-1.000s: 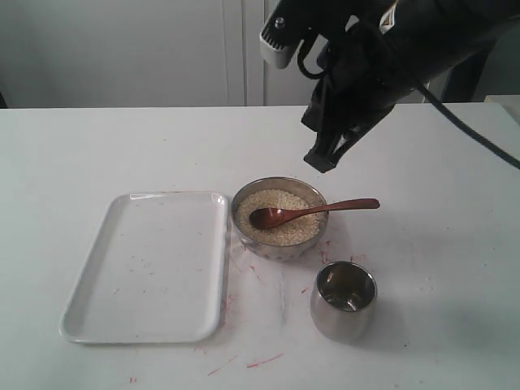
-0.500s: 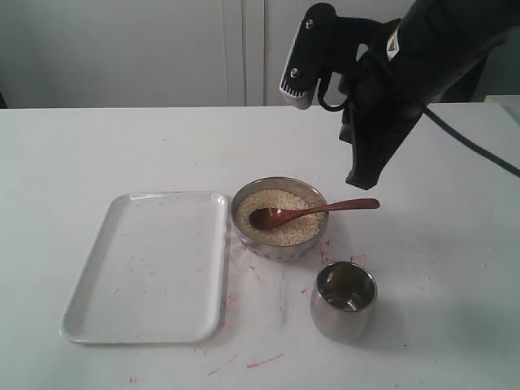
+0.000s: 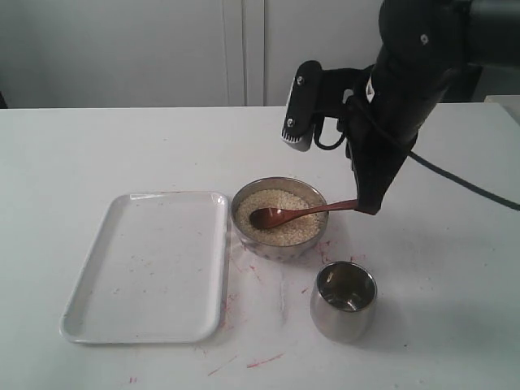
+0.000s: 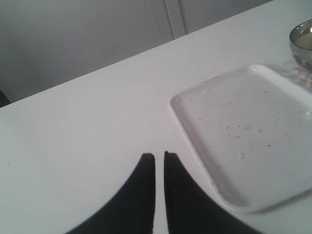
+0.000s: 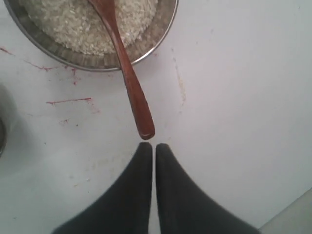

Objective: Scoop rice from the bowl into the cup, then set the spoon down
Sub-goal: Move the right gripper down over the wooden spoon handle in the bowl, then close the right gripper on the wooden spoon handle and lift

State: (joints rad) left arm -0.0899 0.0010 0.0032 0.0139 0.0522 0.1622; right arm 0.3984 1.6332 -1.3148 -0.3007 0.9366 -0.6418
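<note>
My right gripper (image 3: 367, 205) is down at the 3 o'clock side of the wide, shiny silver metal bowl (image 3: 280, 250). Its two black jaws are pressed together with nothing between them. Their tips sit right at the end of the slim, dark red-brown wooden spoon (image 3: 296, 214), and I cannot tell if they touch it. The spoon's oval end lies on the small off-white rice grains (image 3: 272, 199) in the bowl. Its handle leans on the rim and sticks out toward 3 o'clock.

The small, round, shiny steel cup (image 3: 341, 321) stands upright at 5 o'clock from the bowl, near it but apart. The flat white tray with rounded corners (image 3: 146, 268) lies at 9 o'clock, with its edge just beside the bowl. I see lots of bare white table (image 3: 455, 292) past 3 o'clock.

My left gripper (image 4: 159, 157) hangs over bare table beside the tray's edge, jaws open, holding nothing. Thin red marks (image 3: 264, 359) dot the table around the bowl. Pale cupboard doors (image 3: 244, 49) stand behind.
</note>
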